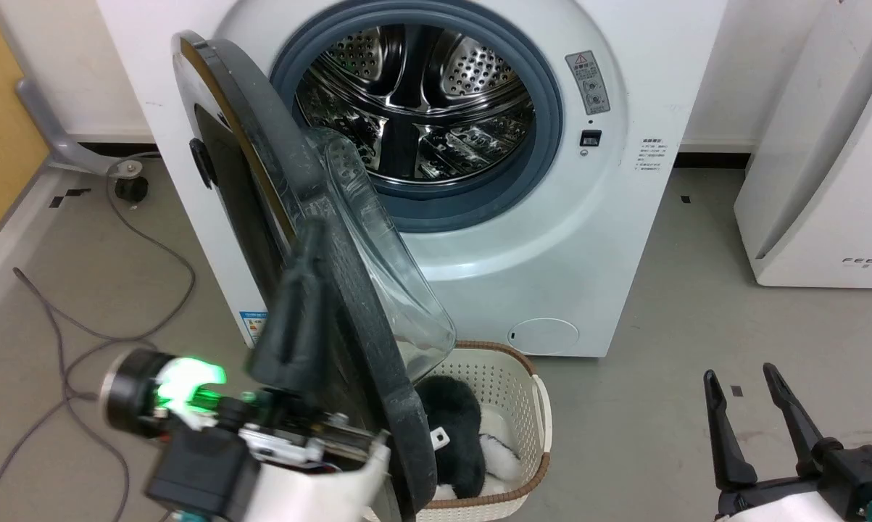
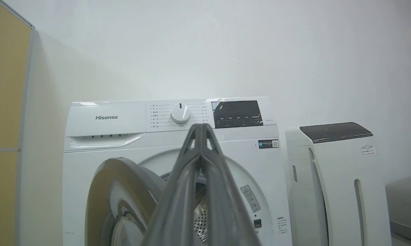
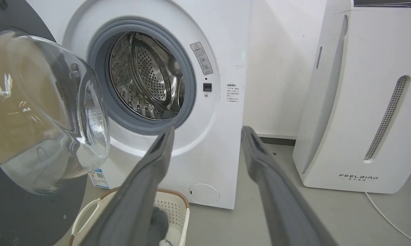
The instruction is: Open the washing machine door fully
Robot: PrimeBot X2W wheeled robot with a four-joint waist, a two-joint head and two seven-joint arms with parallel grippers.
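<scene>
The white washing machine (image 1: 551, 239) stands with its steel drum (image 1: 414, 101) exposed. The washing machine door (image 1: 262, 138) is swung out on its left hinge, edge-on to the head view, its clear glass bowl (image 1: 385, 254) bulging toward the right. My left gripper (image 1: 312, 235) is shut, its dark fingers in the air in front of the door's outer side; in the left wrist view the gripper (image 2: 201, 127) shows both fingers pressed together with nothing between them, and the door (image 2: 123, 191) sits low left. My right gripper (image 1: 740, 377) hangs open at the lower right, apart from the door (image 3: 44, 109).
A white laundry basket (image 1: 530, 391) with a black-and-white fluffy item (image 1: 457, 428) sits on the floor under the door. A white FEELBIRD appliance (image 1: 820, 181) stands to the right. Grey cables (image 1: 66, 341) trail over the floor at left, beside a yellow panel (image 1: 1, 123).
</scene>
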